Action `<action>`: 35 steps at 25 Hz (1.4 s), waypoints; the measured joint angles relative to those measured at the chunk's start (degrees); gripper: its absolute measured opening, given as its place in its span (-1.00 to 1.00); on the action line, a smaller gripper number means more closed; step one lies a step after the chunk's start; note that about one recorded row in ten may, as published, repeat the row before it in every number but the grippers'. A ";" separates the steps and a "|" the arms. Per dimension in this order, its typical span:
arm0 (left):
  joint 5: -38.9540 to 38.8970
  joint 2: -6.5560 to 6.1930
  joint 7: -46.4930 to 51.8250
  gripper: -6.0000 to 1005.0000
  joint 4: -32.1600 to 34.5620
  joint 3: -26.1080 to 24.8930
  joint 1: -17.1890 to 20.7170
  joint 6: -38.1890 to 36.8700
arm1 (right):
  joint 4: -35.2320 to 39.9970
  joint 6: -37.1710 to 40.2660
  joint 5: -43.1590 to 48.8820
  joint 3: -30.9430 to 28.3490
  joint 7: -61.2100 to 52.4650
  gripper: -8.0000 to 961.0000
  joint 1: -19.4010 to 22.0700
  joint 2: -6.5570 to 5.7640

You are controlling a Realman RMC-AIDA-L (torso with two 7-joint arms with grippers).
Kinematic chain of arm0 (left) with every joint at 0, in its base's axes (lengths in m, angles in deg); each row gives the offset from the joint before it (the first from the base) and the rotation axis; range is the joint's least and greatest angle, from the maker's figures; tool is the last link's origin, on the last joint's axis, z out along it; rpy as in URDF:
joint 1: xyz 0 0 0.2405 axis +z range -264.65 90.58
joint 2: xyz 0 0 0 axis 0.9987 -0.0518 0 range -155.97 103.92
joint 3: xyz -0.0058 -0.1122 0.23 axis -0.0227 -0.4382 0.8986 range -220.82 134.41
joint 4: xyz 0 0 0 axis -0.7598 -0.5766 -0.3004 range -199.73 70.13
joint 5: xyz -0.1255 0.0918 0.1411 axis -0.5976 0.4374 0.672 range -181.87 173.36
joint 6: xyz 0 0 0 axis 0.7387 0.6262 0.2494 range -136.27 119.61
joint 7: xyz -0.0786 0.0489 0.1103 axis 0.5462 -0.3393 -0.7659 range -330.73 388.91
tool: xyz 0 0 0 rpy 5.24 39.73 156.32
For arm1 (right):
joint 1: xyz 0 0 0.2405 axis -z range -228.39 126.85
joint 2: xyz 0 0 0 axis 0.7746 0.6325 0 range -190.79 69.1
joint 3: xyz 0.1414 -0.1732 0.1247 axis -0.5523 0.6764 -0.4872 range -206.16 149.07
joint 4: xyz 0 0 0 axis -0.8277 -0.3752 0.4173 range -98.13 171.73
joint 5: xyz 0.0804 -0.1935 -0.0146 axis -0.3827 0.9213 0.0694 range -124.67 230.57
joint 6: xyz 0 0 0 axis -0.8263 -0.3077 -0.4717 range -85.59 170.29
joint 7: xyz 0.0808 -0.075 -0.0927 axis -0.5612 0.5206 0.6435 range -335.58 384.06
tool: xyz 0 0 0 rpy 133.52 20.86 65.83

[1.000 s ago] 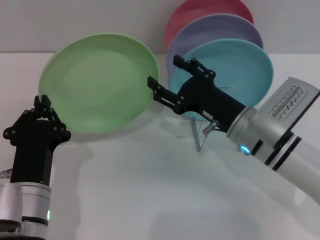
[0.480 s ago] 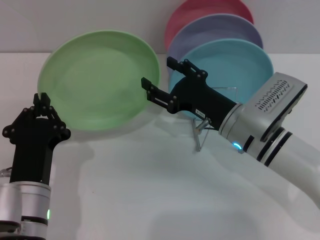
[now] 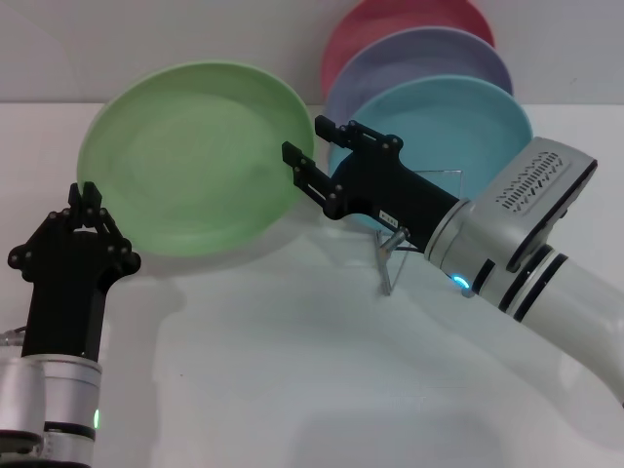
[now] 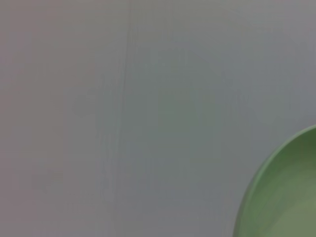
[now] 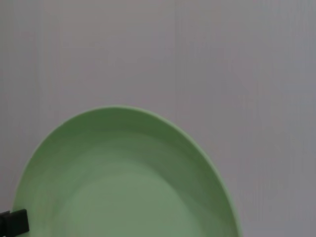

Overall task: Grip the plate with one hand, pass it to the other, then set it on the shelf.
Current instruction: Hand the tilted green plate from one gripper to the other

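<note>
White tabletop (image 3: 292,370) noted, operator. Your right gripper (image 3: 310,156) sits spread-fingered at the light green plate (image 3: 195,156) rim; left gripper (image 3: 88,200) pinches its lower edge.

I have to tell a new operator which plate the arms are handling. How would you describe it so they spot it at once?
Start at the wire shelf at the back right, holding pink, lavender and turquoise plates. To its left a light green plate stands tilted, alone, between the left gripper and the open right gripper. It is the only green one and the only one outside the shelf.
</note>
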 joint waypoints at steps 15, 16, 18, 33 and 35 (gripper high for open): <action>-3.90 0.00 -5.89 -0.92 -3.19 1.05 0.14 -0.78 | 0.62 -0.09 0.01 0.12 -0.02 -0.38 -1.26 -0.07; -3.92 -0.01 -6.01 -0.92 -3.24 1.26 0.19 -1.13 | 0.68 -0.13 0.01 0.13 -0.02 -0.39 -1.33 -0.07; -3.95 0.00 -6.26 -0.92 -3.44 1.59 0.29 -1.89 | 0.75 -0.52 0.01 0.14 -0.02 -0.42 -1.53 -0.06; -4.18 0.00 -8.10 -0.92 -3.90 2.53 0.14 -2.77 | 0.89 -1.41 -0.14 0.53 -0.34 -0.63 -1.91 0.03; -4.38 0.00 -8.12 -0.92 -3.89 2.56 0.08 -2.76 | 0.89 -1.42 -0.16 0.55 -0.37 -0.65 -1.93 0.03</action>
